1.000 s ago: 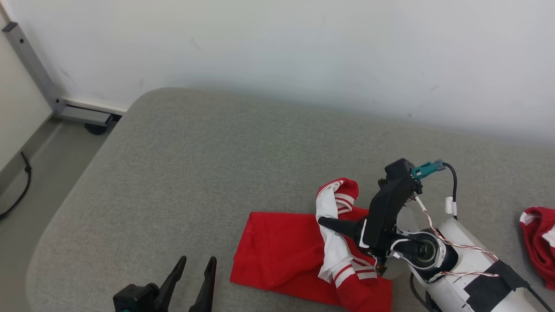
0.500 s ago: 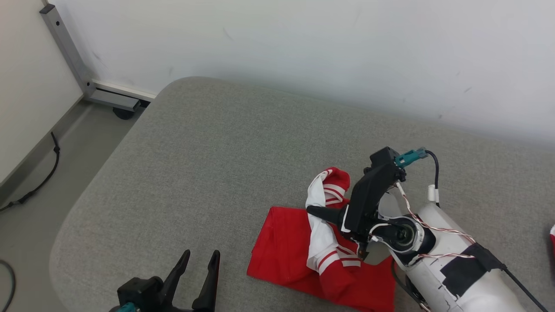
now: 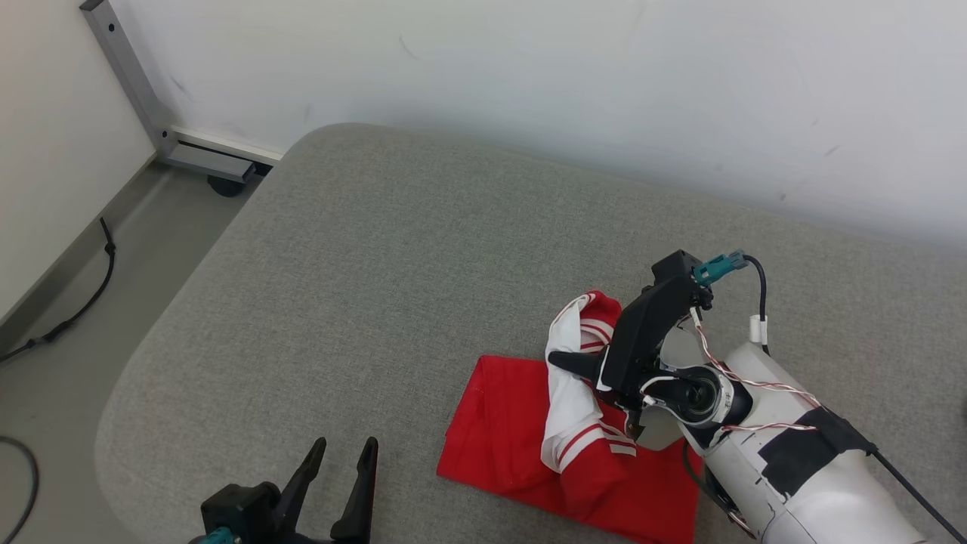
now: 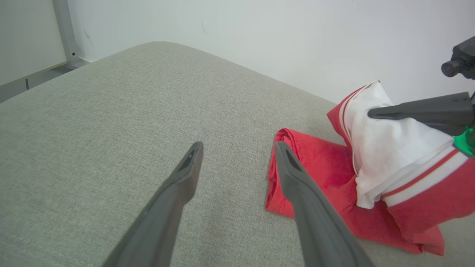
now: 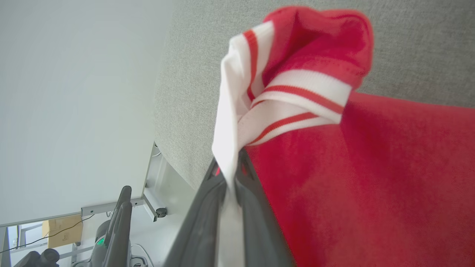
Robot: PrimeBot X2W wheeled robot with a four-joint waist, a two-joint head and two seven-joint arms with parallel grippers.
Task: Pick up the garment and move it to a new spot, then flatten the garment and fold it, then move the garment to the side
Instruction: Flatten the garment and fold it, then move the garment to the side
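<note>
A red garment [image 3: 498,423] with white, red-striped trim lies partly flat on the grey padded surface [image 3: 378,264], at the lower middle right of the head view. My right gripper [image 3: 557,361] is shut on the garment's white trim and holds that bunched part up above the flat red layer. In the right wrist view the white cloth runs between the right gripper's [image 5: 229,168] closed fingers, with the garment [image 5: 371,167] spread beyond. My left gripper [image 3: 345,447] stands open and holds nothing, left of the garment's edge. In the left wrist view, the left gripper [image 4: 238,146] points over bare surface, with the garment [image 4: 319,163] off to its right.
The surface ends in a rounded corner at the left, with floor beyond it. A grey metal frame post [image 3: 125,75] with a caster stands on the floor by the white wall. A black cable [image 3: 75,302] lies on the floor.
The head view has shifted, so a second red cloth at the right edge has left the picture. My right gripper stays shut on the white trim. The left gripper stays open.
</note>
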